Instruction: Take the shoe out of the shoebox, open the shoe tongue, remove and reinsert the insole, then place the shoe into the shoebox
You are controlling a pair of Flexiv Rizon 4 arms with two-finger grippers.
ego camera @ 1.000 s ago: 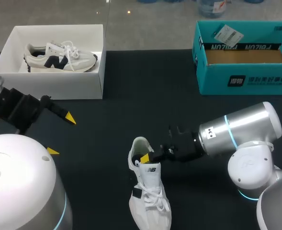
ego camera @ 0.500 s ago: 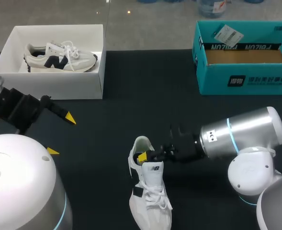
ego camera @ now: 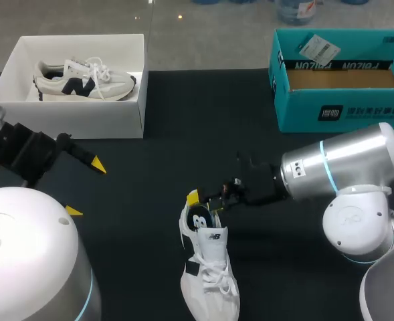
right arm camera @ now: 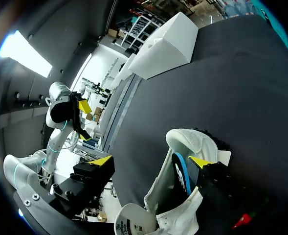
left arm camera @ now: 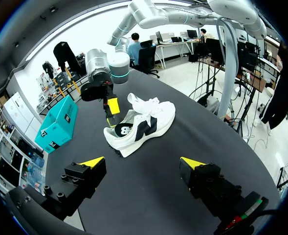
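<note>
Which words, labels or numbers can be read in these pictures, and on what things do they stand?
Teal box: white print on the front wall, too small to read.
Its inner flap: dark print, upside down, blurred.
White tag on its rim: too small.
White shoe, tongue: small dark mark, unreadable.
Insole: white mark, blurred.
Second shoe in white box: dark side logo, no words.

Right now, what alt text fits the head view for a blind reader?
The right pincer sits at the heel opening of a white shoe on the black table, its dark insole showing. The left pincer hangs open near a white box holding another shoe; a teal box stands far right.
</note>
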